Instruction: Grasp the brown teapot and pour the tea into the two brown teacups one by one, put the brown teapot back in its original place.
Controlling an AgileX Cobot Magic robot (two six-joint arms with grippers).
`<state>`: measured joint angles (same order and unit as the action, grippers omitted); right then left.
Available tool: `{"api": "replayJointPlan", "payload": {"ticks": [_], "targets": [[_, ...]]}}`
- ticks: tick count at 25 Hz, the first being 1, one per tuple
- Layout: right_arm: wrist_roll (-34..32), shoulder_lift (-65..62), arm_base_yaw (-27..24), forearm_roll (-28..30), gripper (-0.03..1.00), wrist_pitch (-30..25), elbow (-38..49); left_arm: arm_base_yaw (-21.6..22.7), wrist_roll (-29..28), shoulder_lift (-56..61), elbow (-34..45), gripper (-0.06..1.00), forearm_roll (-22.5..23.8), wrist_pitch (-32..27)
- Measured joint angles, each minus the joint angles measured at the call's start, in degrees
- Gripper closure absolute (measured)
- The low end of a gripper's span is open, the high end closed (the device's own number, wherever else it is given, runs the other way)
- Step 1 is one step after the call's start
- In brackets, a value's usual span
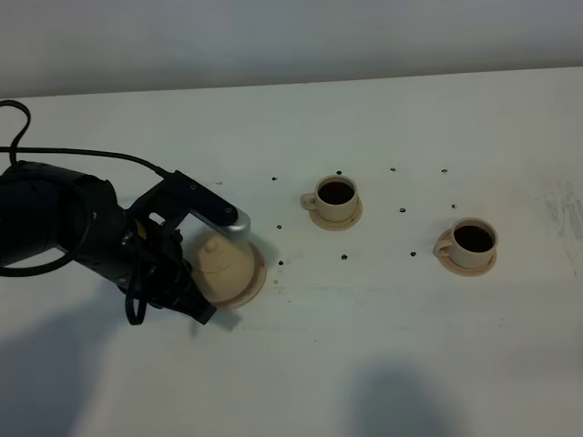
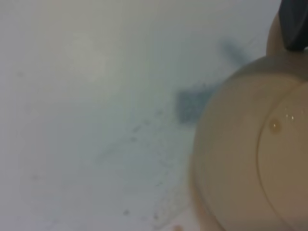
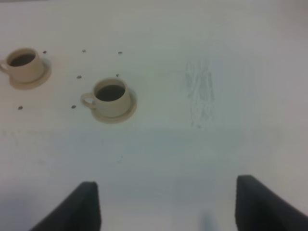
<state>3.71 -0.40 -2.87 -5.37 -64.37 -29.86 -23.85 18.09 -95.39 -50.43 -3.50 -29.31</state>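
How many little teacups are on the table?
2. One teacup sits on its saucer near the middle of the table; the other teacup sits on its saucer farther right. Both hold dark tea. None seem hidden.

The left arm (image 1: pixel 64 228) reaches in low from the left side, with its wrist bent down. The left gripper (image 1: pixel 205 269) is closed around the brown teapot (image 1: pixel 223 266). The right gripper (image 3: pixel 166 204) hangs above the table with its two dark fingers (image 3: pixel 79 207) spread wide apart.
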Motion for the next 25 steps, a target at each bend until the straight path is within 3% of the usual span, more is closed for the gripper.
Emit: {"api": "replayJointPlan", "payload": {"ticks": [25], "targets": [[0.0,0.0,0.0,0.0,0.39,0.0,0.0,1.21,0.33,-3.38,0.34,0.86,1.36,2.08]]}}
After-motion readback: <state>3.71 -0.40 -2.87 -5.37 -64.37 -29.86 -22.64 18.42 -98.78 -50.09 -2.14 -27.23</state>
